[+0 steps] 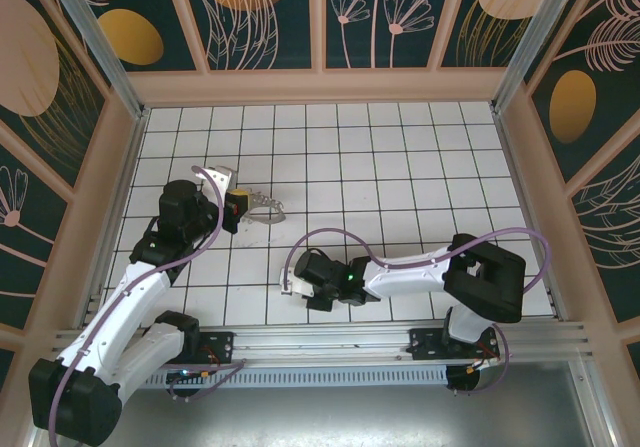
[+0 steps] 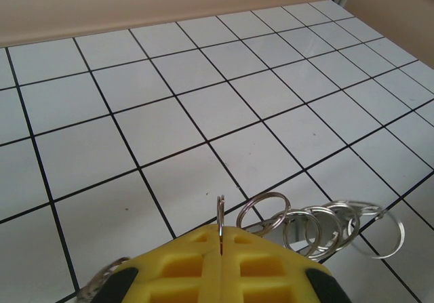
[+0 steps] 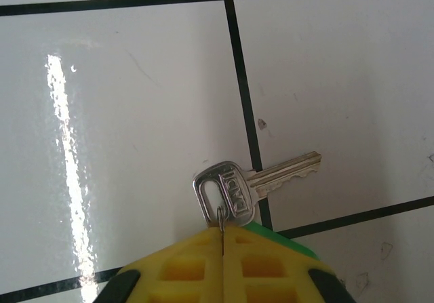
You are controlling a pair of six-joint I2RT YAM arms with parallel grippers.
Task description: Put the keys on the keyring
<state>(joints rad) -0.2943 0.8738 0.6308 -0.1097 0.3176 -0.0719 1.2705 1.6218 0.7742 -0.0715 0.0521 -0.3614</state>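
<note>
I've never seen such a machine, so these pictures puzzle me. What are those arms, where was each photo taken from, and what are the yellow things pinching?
These are two robot arms, left and right, bolted at the near edge of a tiled table. The wide picture comes from a fixed camera above and behind them. The other two come from a camera on each wrist, looking past its own yellow fingers. The left gripper is shut on the keyring, a chain of linked metal rings. The right gripper is shut on a small loop through the head of a silver key, with a green piece beside it.
</note>
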